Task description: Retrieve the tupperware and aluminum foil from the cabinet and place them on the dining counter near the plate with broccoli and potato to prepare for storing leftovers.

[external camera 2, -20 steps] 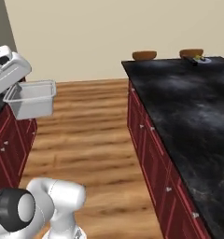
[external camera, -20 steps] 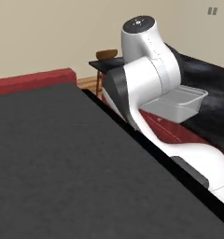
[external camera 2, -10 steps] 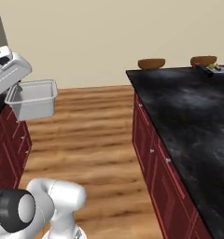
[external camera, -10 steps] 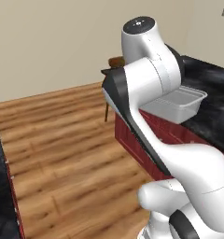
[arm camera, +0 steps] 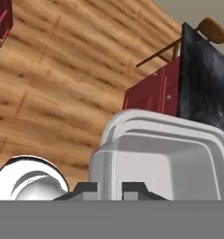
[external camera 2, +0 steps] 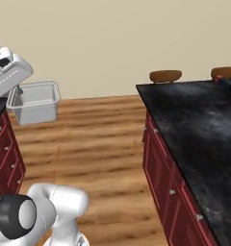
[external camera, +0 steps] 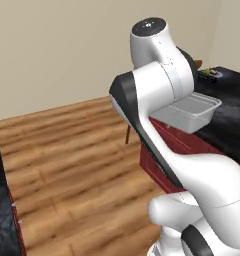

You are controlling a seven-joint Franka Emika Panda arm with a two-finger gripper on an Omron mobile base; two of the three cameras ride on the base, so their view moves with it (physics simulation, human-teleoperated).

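Base has driven forward along the dining counter (external camera 2: 194, 125); jaws clamped on the tupperware (external camera 2: 34, 102). Transport step; next: approach and lower it beside the plate.

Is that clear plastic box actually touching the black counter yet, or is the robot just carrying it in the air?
Apart. In the right base view the box hangs at the gripper over the wooden floor, with open floor between it and the black counter.

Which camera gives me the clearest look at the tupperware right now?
The right base view: the whole tupperware shows, held in the air over the wood floor with its rim and walls plain. The left base view shows it partly hidden behind the arm. The hand view shows it close up, cut off at the bottom edge.
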